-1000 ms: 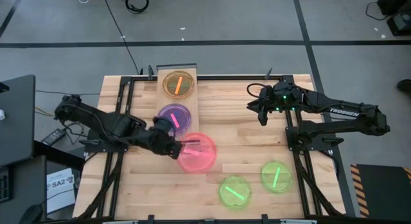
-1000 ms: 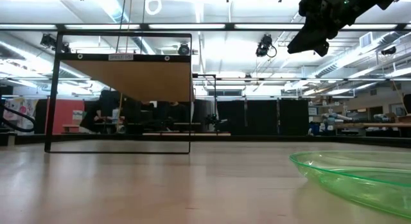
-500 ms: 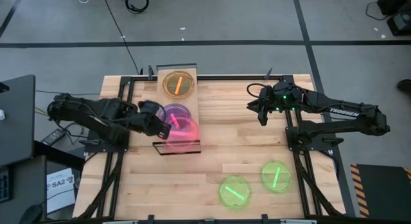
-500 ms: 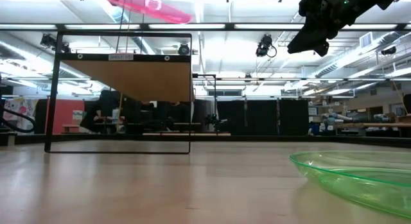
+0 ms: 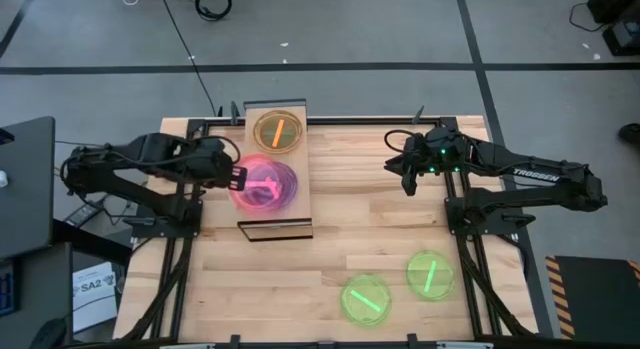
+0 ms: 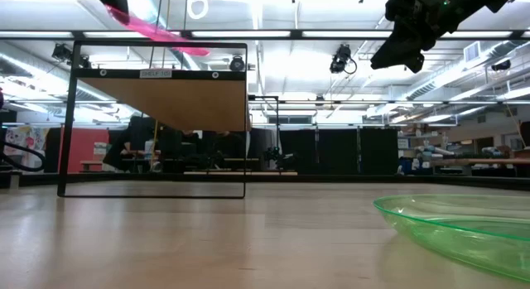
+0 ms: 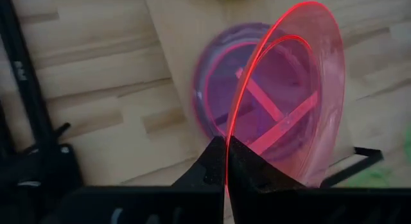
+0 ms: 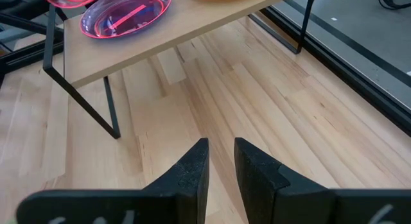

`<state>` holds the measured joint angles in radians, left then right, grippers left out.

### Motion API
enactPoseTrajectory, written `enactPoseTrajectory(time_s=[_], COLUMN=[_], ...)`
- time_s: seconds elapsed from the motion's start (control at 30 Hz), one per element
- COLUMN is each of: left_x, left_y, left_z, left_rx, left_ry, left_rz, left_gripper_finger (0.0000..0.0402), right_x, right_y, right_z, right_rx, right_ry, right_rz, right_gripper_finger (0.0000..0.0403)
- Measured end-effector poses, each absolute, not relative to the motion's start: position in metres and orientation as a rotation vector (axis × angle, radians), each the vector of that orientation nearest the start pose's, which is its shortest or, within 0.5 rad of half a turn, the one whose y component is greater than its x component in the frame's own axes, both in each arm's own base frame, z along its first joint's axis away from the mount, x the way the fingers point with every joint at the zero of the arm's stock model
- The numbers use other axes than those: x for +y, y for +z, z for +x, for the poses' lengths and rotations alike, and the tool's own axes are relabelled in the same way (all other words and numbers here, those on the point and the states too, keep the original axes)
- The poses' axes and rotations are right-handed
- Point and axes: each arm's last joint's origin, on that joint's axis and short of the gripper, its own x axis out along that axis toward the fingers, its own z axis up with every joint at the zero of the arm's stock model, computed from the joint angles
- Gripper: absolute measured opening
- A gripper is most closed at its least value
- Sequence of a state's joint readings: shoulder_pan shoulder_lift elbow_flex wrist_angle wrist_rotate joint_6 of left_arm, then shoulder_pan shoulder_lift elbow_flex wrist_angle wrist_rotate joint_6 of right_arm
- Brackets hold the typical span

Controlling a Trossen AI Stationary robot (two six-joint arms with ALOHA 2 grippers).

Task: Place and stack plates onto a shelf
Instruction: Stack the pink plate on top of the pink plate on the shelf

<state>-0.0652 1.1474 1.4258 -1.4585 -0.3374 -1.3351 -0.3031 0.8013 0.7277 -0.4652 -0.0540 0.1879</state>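
My left gripper [image 5: 238, 179] is shut on a pink plate [image 5: 258, 179] and carries it above the shelf [image 5: 298, 214], right over a purple plate [image 5: 280, 185] that lies flat on the board. An orange plate [image 5: 278, 131] lies flat on the shelf's far end. Two green plates [image 5: 366, 299] [image 5: 431, 275] rest on the tabletop near its near edge. In the low view the pink plate [image 6: 157, 32] slants above the shelf [image 6: 182, 103]. My right gripper [image 5: 405, 175] hovers high over the table's right part, narrowly open and touching nothing. My left gripper [image 7: 226, 161] pinches the pink plate's rim [image 7: 232, 131] between its two fingers, coming from the table's left side. The plate is lifted clear and tilted, standing nearly edge-on to the wrist camera, above the purple plate [image 7: 215, 89].
The shelf stands on a dark frame [image 8: 109, 105] with bare tabletop [image 5: 380, 219] to its right. A green plate's rim [image 6: 464, 231] sits close to the low camera. Dark rails [image 5: 460, 219] run along the table's sides.
My left gripper has carried the pink plate from beyond the shelf's near end toward the far and left edges, ending over the purple plate on the shelf. The plate, nearly level half a second ago, has tipped into a slant. The right arm has kept still.
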Motion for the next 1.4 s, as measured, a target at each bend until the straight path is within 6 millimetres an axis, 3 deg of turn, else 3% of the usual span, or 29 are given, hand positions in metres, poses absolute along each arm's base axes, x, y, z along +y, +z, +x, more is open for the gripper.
enactPoseTrajectory(time_s=[0.37, 0.8, 1.13, 1.4], left_x=[0.013, 0.015, 0.021, 0.034], left_y=[0.381, 0.384, 0.344, 0.338], left_z=[0.166, 0.173, 0.191, 0.190], left_rx=[0.822, 0.749, 0.810, 0.832], left_ry=[0.947, 0.917, 0.888, 0.905], left_rz=[-0.935, -0.963, -0.937, -0.965], left_gripper_finger=[0.0006, 0.0006, 0.0005, 0.0004], right_x=[-0.049, -0.049, -0.049, -0.049], right_y=[0.285, 0.285, 0.285, 0.285], right_z=[0.161, 0.161, 0.161, 0.161], right_rx=[0.509, 0.509, 0.509, 0.509], right_ry=[-0.291, -0.291, -0.291, -0.291], right_rz=[0.273, 0.271, 0.271, 0.271], right_gripper_finger=[0.0080, 0.0080, 0.0080, 0.0080])
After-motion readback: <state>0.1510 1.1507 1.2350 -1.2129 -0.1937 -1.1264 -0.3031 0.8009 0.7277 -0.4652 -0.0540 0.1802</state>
